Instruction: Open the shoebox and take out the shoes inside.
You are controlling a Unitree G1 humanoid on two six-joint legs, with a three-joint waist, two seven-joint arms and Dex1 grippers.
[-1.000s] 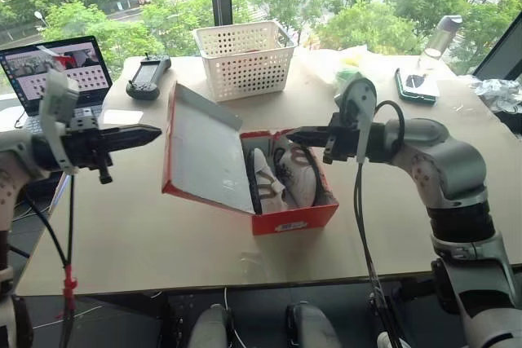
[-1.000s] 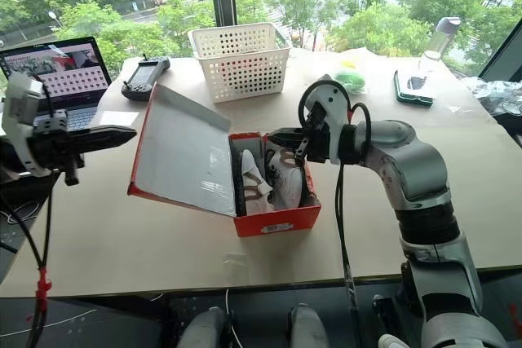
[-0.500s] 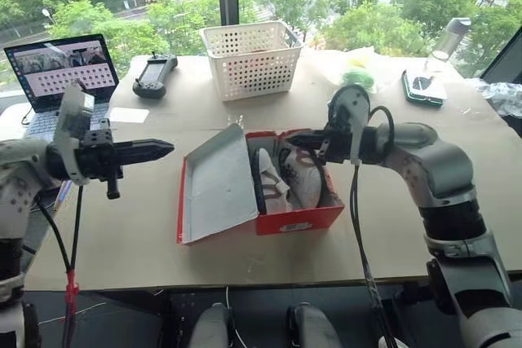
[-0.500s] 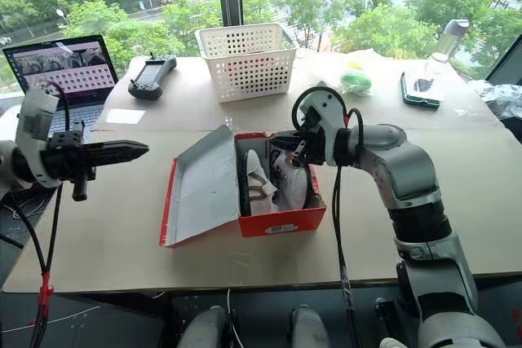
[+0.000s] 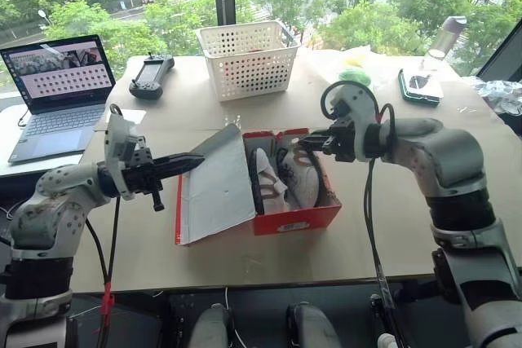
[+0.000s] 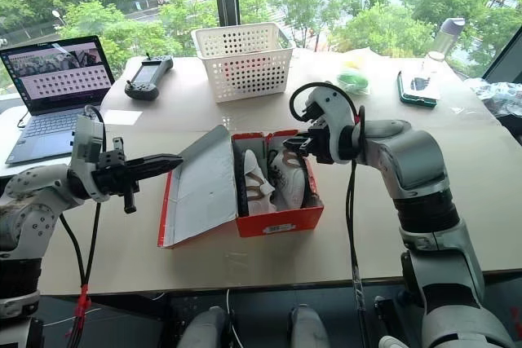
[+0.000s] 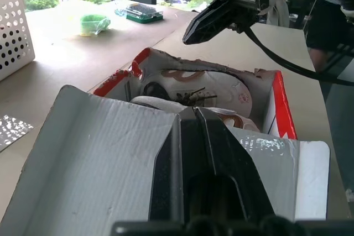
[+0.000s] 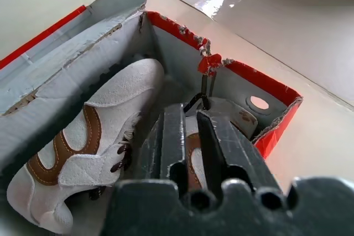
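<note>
- the shoebox [image 5: 289,216] sits at the centre of the frame near the front edge of the table [image 5: 245,258]; it is open, and its lid [image 5: 214,189] is folded out toward the left side of the frame, pale inside face up, tilted, with its far edge raised.
- the shoes [image 5: 285,177], white with brown trim, lie side by side inside the box, on their sides.
- the left gripper [image 5: 194,162] is at left of centre, pointing level toward the right of the frame; its fingers are pressed together with no gap, holding nothing, and the tip is at the upper left edge of the lid; whether it touches is not clear.
- the right gripper [image 5: 303,143] reaches in from the right of the frame, angled down, its tip over the far rim of the box above the shoes; in the right wrist view its fingers [image 8: 213,136] stand a narrow gap apart with nothing between them.
- farther back, a laptop [image 5: 55,87] is open at upper left, a black controller [image 5: 150,77] beside it.
- a white basket [image 5: 247,58] stands at upper centre behind the box.
- at upper right are a green item [image 5: 352,76], a dark flat case [image 5: 420,85] and a clear bottle [image 5: 444,38].
</note>
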